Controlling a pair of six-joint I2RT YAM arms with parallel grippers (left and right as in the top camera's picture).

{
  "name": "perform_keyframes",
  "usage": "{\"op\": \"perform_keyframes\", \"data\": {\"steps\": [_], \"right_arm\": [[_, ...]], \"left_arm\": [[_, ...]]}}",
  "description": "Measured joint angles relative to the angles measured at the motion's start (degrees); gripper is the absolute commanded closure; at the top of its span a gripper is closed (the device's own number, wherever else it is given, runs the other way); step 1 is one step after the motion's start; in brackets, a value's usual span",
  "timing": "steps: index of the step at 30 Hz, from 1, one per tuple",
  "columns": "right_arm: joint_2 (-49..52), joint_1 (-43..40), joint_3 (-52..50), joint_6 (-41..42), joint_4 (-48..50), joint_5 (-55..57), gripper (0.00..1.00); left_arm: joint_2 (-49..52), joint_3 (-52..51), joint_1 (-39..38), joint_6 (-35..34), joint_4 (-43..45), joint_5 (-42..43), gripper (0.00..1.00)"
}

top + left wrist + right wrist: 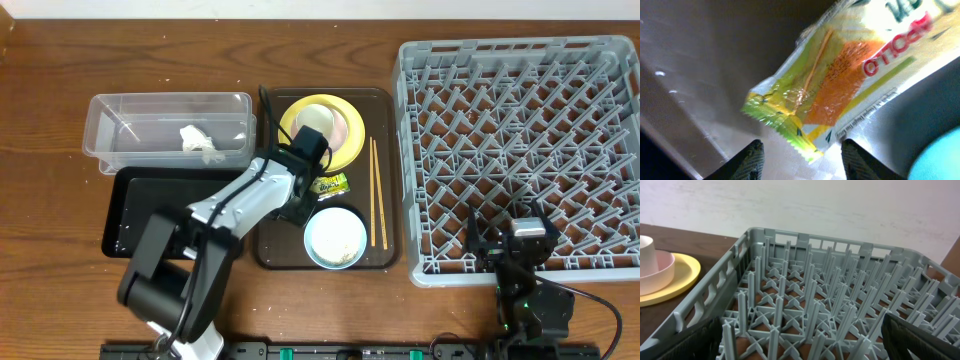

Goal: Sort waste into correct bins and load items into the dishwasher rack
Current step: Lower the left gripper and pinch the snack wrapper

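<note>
The crumpled tissue (198,140) lies inside the clear tub (115,115) at the left of the table (50,60). Just in front of the tub sits the black tray (130,200), partly covered by the left arm.

Next comes the brown serving tray (388,110). At its far end is a yellow plate (352,145) with a white cup (315,118) on it. Nearer lies the green-and-yellow snack wrapper (830,90), flat on the serving tray. The light blue bowl (335,238) sits at the near end, and the chopsticks (377,195) lie lengthwise along the right side.

The left pincer (802,145) hangs close over the wrapper. It is released, with one finger on either side of the wrapper's crimped end, not gripping it. An edge of the bowl shows at the lower right of the left wrist view.

Further right stands the grey rack (520,60), with its rows of upright pegs. The right pincer (802,347) is at the rack's near edge, spread wide and holding nothing.
</note>
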Motion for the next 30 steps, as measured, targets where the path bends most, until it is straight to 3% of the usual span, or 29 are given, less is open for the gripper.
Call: {"op": "perform_keyframes", "data": {"steps": [6,16,30], "right_arm": [[0.0,0.0,0.0,0.0,0.0,0.0,0.01],[0.0,0.0,0.0,0.0,0.0,0.0,0.01],[0.0,0.0,0.0,0.0,0.0,0.0,0.01]], "left_arm": [[-7.7,0.0,0.0,0.0,0.8,-0.2,0.3],[-9.1,0.0,0.0,0.7,8.9,-0.2,0.35],[-0.5,0.0,0.0,3.1,10.9,-0.2,0.34]]}}
